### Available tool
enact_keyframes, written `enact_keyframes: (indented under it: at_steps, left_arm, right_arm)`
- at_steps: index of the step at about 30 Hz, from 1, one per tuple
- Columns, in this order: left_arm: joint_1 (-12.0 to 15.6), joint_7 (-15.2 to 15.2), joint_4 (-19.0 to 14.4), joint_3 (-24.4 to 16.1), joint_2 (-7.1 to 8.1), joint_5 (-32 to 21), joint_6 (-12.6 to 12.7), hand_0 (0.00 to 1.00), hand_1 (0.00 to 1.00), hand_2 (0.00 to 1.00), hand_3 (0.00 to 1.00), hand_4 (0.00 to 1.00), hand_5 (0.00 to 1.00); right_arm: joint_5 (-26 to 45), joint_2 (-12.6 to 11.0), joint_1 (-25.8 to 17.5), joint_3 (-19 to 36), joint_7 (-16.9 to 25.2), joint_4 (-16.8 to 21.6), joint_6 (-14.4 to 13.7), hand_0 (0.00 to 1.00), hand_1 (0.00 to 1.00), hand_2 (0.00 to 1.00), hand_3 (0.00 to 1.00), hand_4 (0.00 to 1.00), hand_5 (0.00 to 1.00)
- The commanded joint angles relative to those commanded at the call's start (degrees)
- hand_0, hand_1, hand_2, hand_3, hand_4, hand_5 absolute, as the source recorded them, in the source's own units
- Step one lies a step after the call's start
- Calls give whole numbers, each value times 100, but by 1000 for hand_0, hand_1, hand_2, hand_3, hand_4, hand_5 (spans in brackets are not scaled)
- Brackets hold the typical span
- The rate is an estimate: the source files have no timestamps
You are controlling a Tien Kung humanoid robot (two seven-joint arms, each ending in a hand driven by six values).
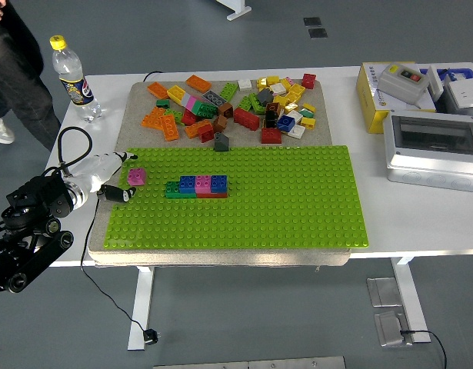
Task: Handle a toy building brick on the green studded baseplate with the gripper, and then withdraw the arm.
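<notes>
pink brick [136, 177] sits alone on the green baseplate [298, 200] near its left edge, a few studs left of the small built block [197, 187]. left robot hand [111, 175] hovers right beside it, fingers loosely spread, gripping nothing. loose bricks [236, 106] pile toward the desk [405, 219] far edge.

left hand [113, 175] open, beside pink brick [136, 177]

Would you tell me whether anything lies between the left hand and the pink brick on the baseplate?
Nothing visible does. The left hand sits at the baseplate's left edge, fingers open, with only bare studs between it and the pink brick.
</notes>
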Motion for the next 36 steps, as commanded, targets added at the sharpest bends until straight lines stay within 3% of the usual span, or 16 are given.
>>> enact_keyframes:
  at_steps: [12,36]
  left_arm:
    - [-79,-68,261,38,-81,-107,35,998,998,998,911,640,248]
    - [-152,-125,436,49,-168,-255,53,998,994,998,850,629,247]
  right_arm:
    - [216,-2,16,-215,51,0,27,703,694,760,720,435,839]
    - [329,0,50,-301,92,0,36,705,695,760,722,437,839]
